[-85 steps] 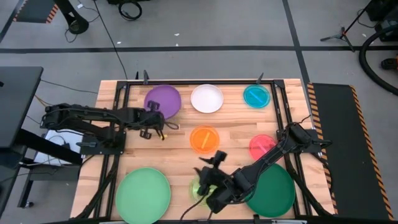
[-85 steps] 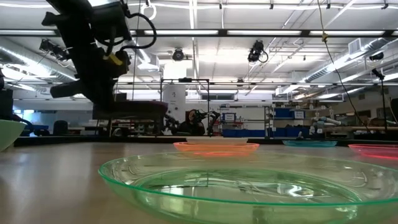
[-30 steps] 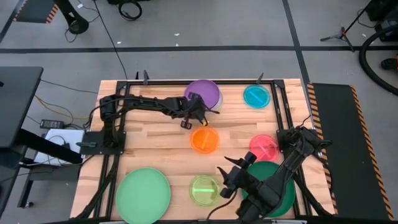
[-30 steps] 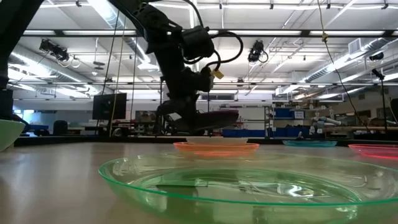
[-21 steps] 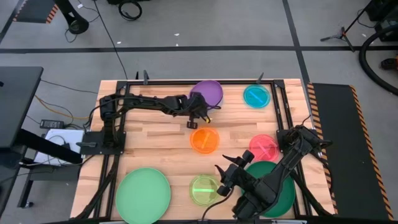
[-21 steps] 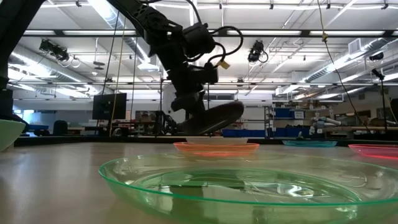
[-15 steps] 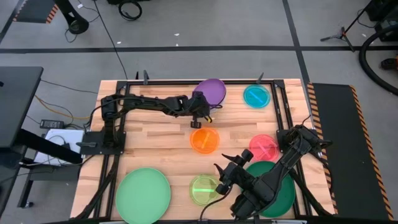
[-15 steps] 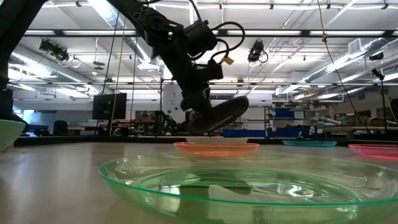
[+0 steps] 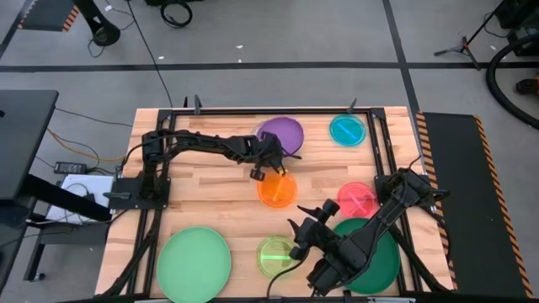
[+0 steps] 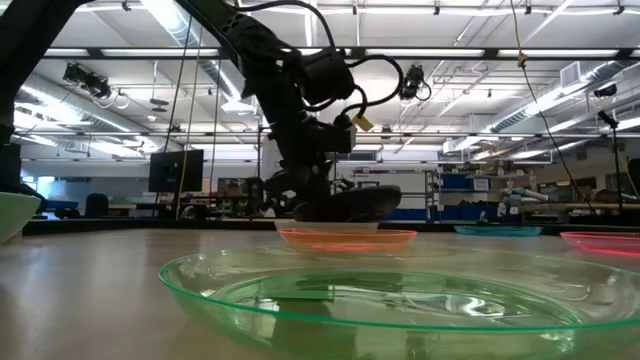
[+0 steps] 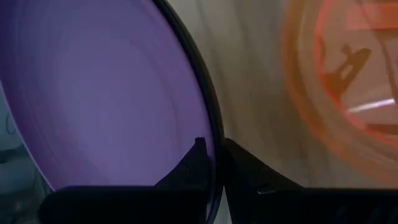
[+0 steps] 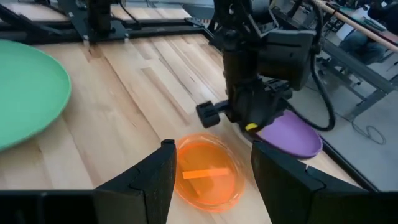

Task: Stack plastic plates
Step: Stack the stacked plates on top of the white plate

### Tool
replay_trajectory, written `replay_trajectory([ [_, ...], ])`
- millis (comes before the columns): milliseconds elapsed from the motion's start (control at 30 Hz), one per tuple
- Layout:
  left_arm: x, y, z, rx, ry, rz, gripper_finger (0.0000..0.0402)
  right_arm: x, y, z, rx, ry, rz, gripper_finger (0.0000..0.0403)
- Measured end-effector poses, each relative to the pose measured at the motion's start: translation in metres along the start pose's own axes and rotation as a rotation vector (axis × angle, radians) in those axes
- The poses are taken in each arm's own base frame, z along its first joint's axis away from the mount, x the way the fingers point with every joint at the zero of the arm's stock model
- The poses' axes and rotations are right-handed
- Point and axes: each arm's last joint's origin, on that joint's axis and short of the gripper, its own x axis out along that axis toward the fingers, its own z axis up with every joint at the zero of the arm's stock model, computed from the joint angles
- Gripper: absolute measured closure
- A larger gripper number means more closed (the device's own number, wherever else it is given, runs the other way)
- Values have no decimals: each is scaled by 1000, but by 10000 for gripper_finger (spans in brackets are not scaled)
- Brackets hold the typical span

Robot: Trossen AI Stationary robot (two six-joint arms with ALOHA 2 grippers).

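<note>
The left tool (image 9: 271, 154) is clamped on the rim of the smooth, round purple plate (image 9: 282, 133) at the tabletop's (image 9: 210, 194) far middle — just beside the translucent orange plate (image 9: 277, 190). The right tool (image 9: 305, 236) gapes apart above the glossy lime plate (image 9: 274, 255).

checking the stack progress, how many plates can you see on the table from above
7: purple plate in the left gripper, teal, orange, pink, lime, light green, dark green. Others may lie hidden under purple.
</note>
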Motion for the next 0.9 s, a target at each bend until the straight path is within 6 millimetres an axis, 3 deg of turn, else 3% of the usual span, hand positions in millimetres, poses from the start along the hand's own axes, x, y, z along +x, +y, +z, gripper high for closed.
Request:
replay_trajectory([
  [467,6,31,-15,-56,11,54,369,4,0,2,9,5,-2,188],
  [900,3,19,-32,-47,202,-44,361,4,6,3,67,43,47,188],
])
